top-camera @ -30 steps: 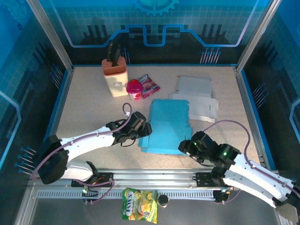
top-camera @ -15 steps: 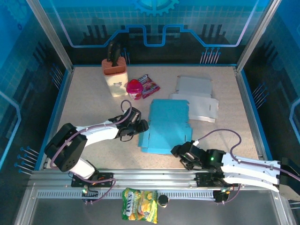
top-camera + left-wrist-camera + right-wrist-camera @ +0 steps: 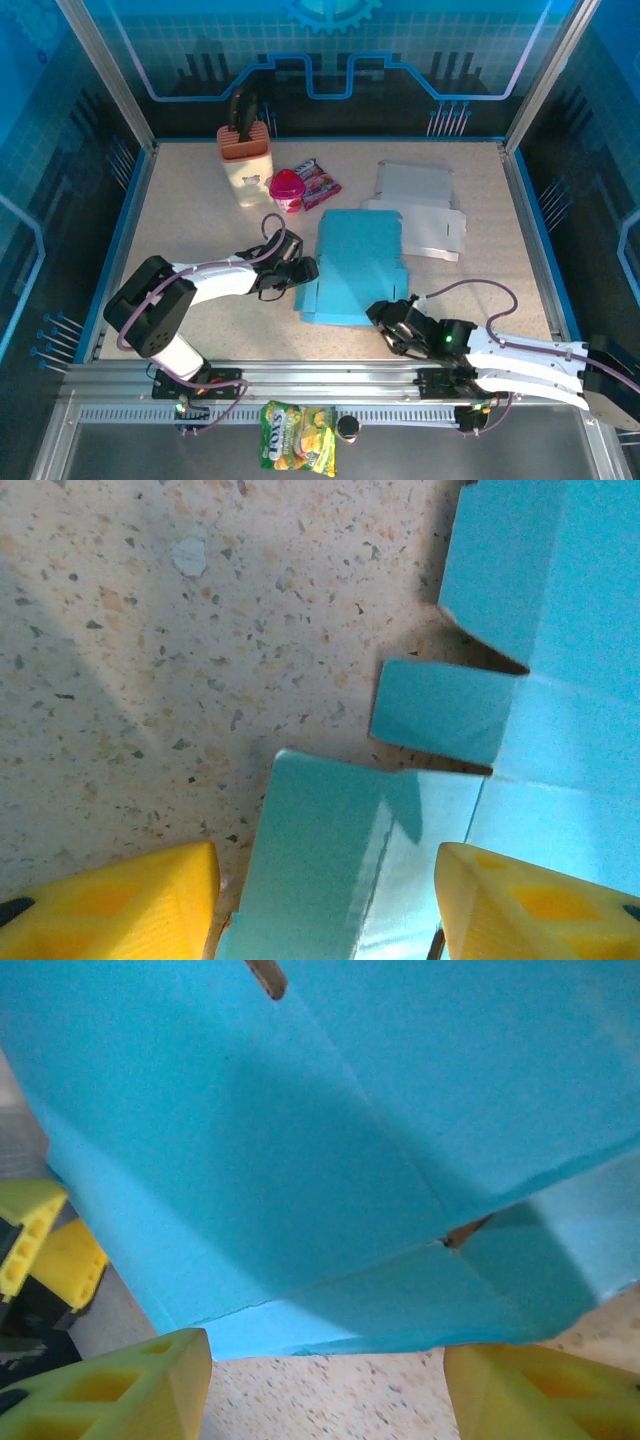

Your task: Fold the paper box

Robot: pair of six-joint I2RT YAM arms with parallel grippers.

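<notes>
Two edges of the blue paper box (image 3: 355, 270) are where you are working. It lies flat on the bench (image 3: 190, 220), with its side flap under the left tool (image 3: 300, 272) and its near corner just ahead of the right tool (image 3: 385, 318). Both tools stand partly open and grip nothing. In the left wrist view the flap (image 3: 340, 830) lies between the yellow fingers (image 3: 120, 900), unpinched.

The step looks like raising a flap, so slide one finger under the card's edge before you close. Let the right tool pin the corner so the sheet cannot skate.

Room is tight behind the right tool, where the near rail (image 3: 330, 378) runs. Beyond the box, far ahead of both tools, the white flat carton (image 3: 420, 210) sits right against it, so fold inward rather than pushing outward.
</notes>
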